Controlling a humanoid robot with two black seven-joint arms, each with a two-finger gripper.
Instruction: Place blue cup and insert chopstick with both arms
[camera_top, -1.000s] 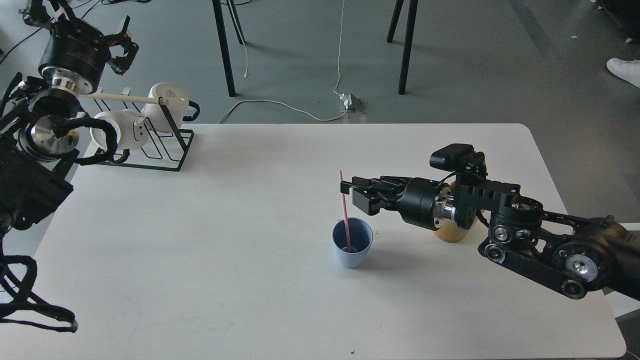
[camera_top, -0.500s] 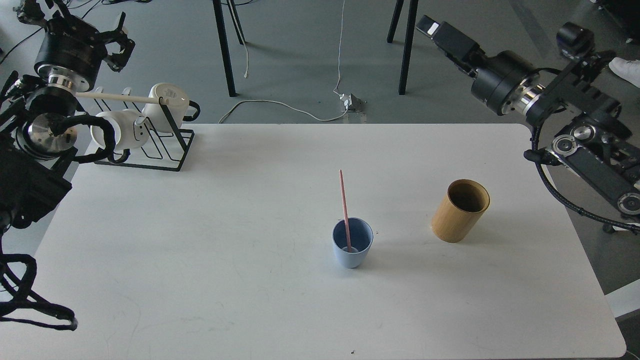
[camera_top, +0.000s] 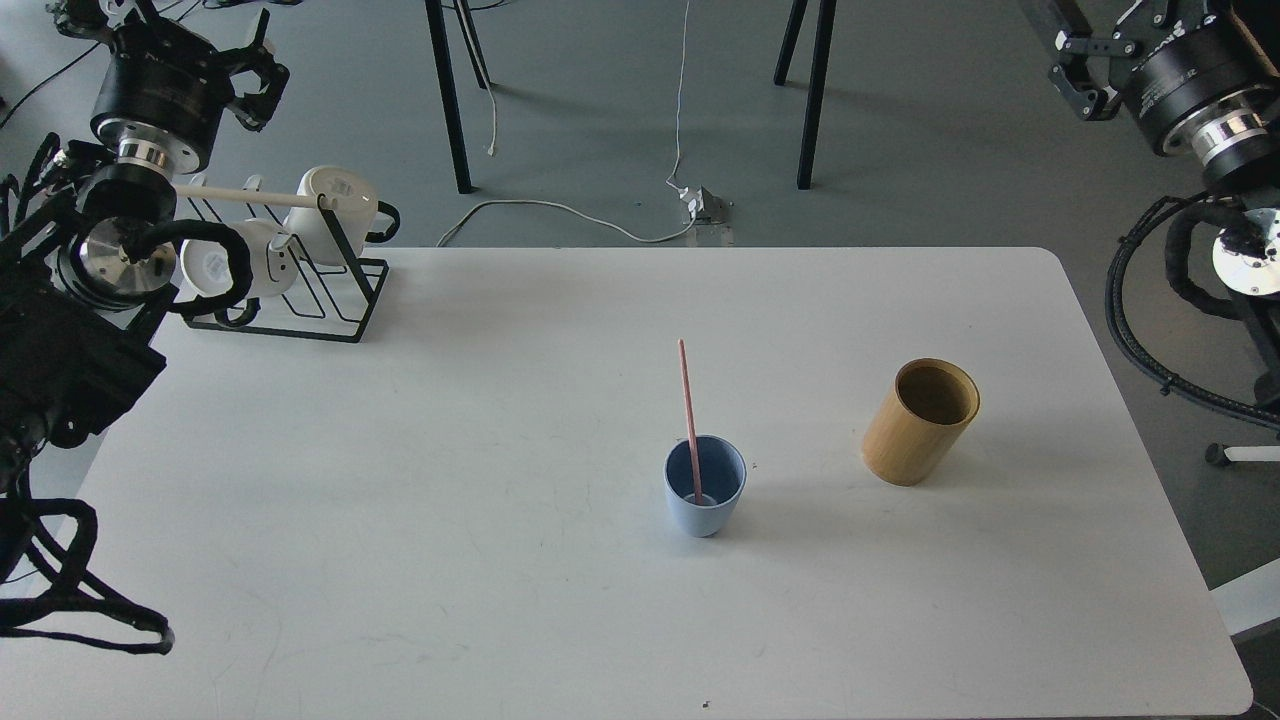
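The blue cup (camera_top: 705, 500) stands upright on the white table (camera_top: 500, 420), right of centre. The pink chopstick (camera_top: 687, 400) stands in it, leaning slightly left, its top well above the rim. My left gripper (camera_top: 262, 80) is at the far upper left, above the mug rack, open and empty. My right gripper (camera_top: 1078, 62) is at the upper right, off the table and partly cut by the frame's top edge; its fingers cannot be told apart. Both grippers are far from the cup.
A tan bamboo cylinder holder (camera_top: 920, 425) stands right of the cup, empty as far as shown. A black wire mug rack (camera_top: 330, 290) with white mugs (camera_top: 335, 200) stands at the table's back left corner. Chair legs and cables lie on the floor beyond.
My right arm let go of the chopstick, then drew back up and to the right, off the table. The chopstick stays in the cup. My left arm shifted only slightly.
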